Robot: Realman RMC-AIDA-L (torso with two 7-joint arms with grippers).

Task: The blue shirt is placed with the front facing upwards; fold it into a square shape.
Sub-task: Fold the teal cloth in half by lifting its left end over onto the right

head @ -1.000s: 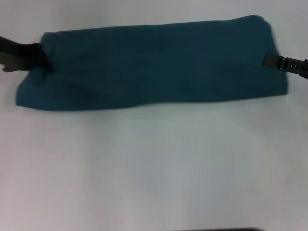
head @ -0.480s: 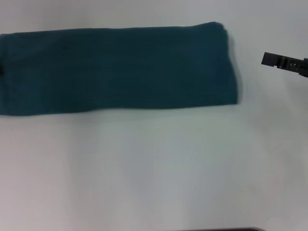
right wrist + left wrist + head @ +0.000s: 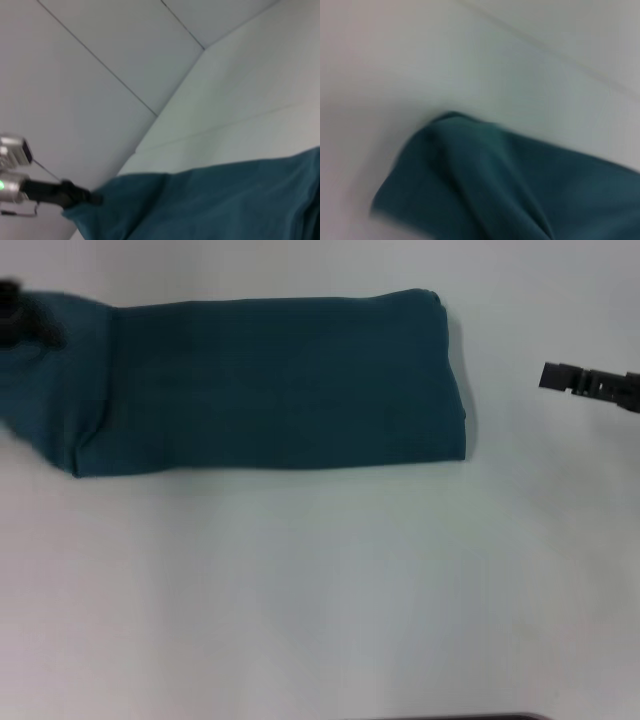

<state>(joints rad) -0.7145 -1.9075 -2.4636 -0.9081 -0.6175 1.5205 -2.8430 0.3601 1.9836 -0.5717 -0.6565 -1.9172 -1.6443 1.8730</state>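
Since half a second ago, our left hand (image 3: pixel 22 320) has come back into the head view at the far left edge, and the shirt's (image 3: pixel 280 380) left end has risen with it, while the shirt's right end now sits further left than before. We judge that our left hand is pinching that left end, because the cloth there lifts off the desk (image 3: pixel 320 590) and creases toward the hand, though the fingers themselves are too dark to read for certain. The right wrist view shows the same thing from the other side: the left hand (image 3: pixel 75 196) at the raised corner of the shirt (image 3: pixel 210 200). We take the hold to be for carrying this end over to the right, halving the long band into something squarer.

Our right hand (image 3: pixel 560 377) hangs off to the right, apart from the shirt, touching nothing; we cannot tell how its fingers stand.

Beyond the hands, the shirt lies as a long folded strip across the far half of the desk, plain side up, its right end flat.
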